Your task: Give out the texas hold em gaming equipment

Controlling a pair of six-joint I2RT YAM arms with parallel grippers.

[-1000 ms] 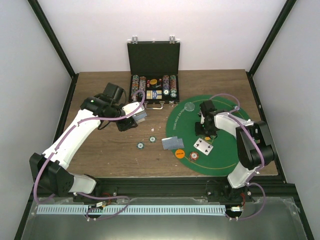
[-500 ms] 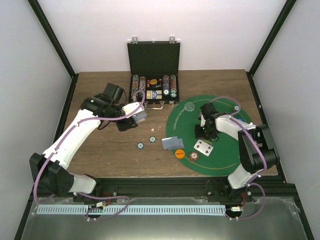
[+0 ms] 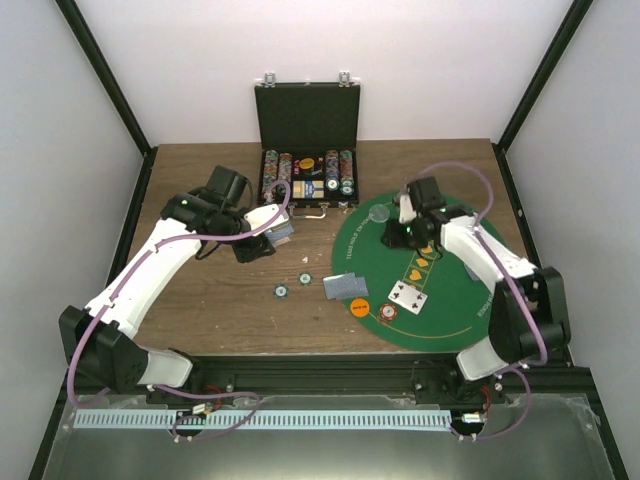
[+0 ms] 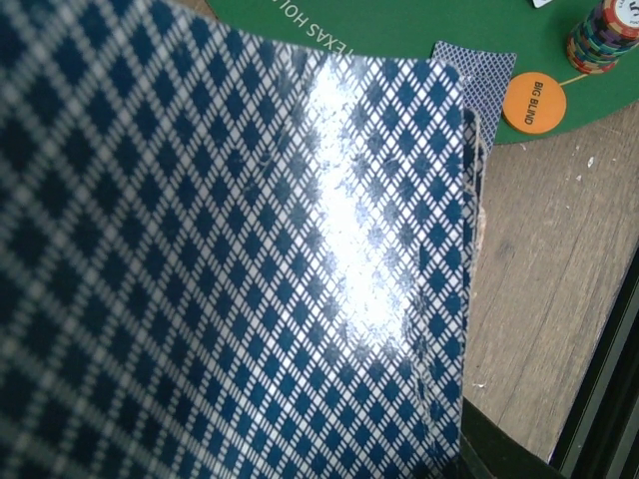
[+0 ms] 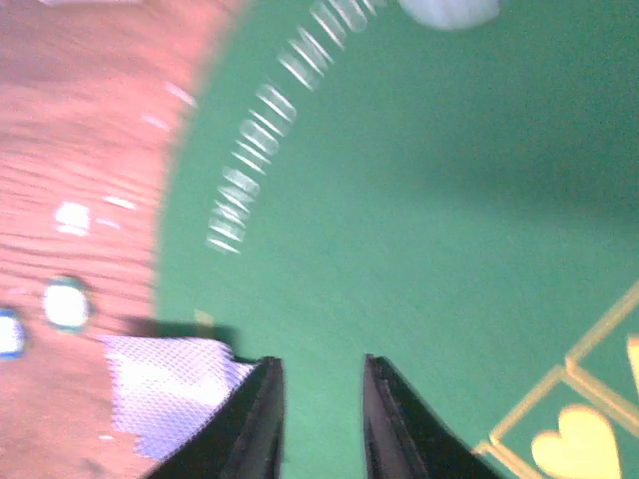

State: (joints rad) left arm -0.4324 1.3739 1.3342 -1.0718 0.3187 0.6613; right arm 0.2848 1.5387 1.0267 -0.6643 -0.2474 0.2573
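My left gripper [image 3: 272, 236] is shut on a deck of blue-backed playing cards [image 3: 282, 231], held over the wood left of the mat. The top card's back [image 4: 230, 259] fills the left wrist view and hides the fingers. My right gripper [image 3: 402, 236] is open and empty, hovering low over the green mat [image 3: 450, 300]; it also shows in the right wrist view [image 5: 319, 367]. Two blue-backed cards lie at the mat's left edge. A face-up card [image 3: 406, 294], an orange disc [image 3: 359, 308], a chip stack [image 3: 388, 313] and a clear disc [image 3: 379, 212] lie on the mat.
The open black case [image 3: 308, 180] with chip rows stands at the back centre. Two teal chips [image 3: 282, 291] [image 3: 305, 279] lie on the wood left of the mat. The left wrist view shows the orange disc [image 4: 533, 104] and chip stack [image 4: 604, 38].
My right gripper has moved from beside the face-up card toward the back of the mat, near the clear disc. The left arm and its deck have not moved.
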